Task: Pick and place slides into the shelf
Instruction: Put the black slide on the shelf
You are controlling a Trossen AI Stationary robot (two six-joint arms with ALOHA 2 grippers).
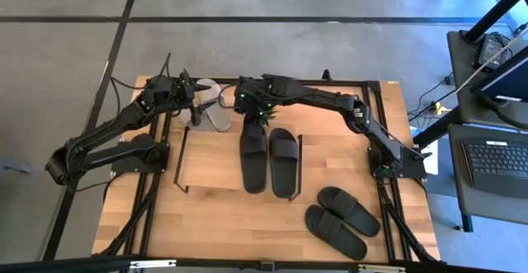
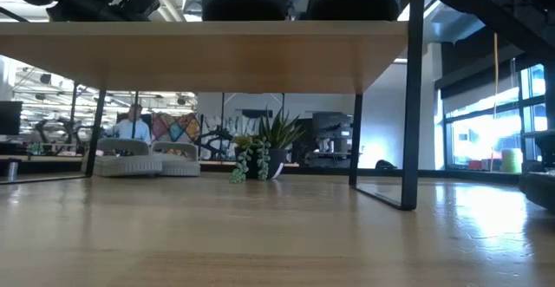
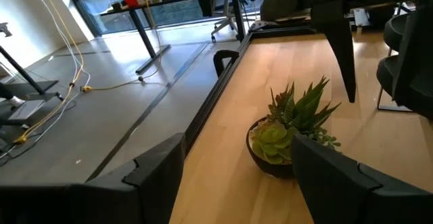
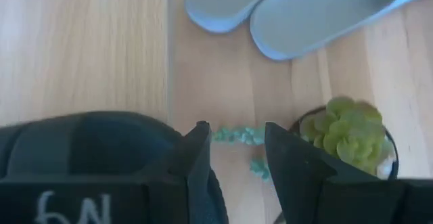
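Observation:
Two black slides (image 1: 253, 159) (image 1: 285, 162) lie side by side on the shelf (image 1: 206, 162), soles down; the low view shows them on top of its board (image 2: 208, 53). Two more black slides (image 1: 342, 219) lie on the table at the near right. Two grey-white slides (image 1: 210, 104) (image 4: 298, 7) lie at the far edge. My right gripper (image 1: 250, 112) (image 4: 237, 156) hangs open above the far end of the left black slide (image 4: 88, 143), with tabletop and the plant's trailing green beads in view between its fingers. My left gripper (image 1: 193, 108) (image 3: 237, 183) waits open over the grey-white slides, holding nothing.
A small green potted plant (image 1: 266, 118) (image 4: 348, 132) (image 3: 284, 132) stands on the table just beyond the shelf's far edge, close beside my right gripper. The shelf's black side frame (image 2: 412, 96) stands on the table. A person (image 2: 134, 127) sits in the room behind.

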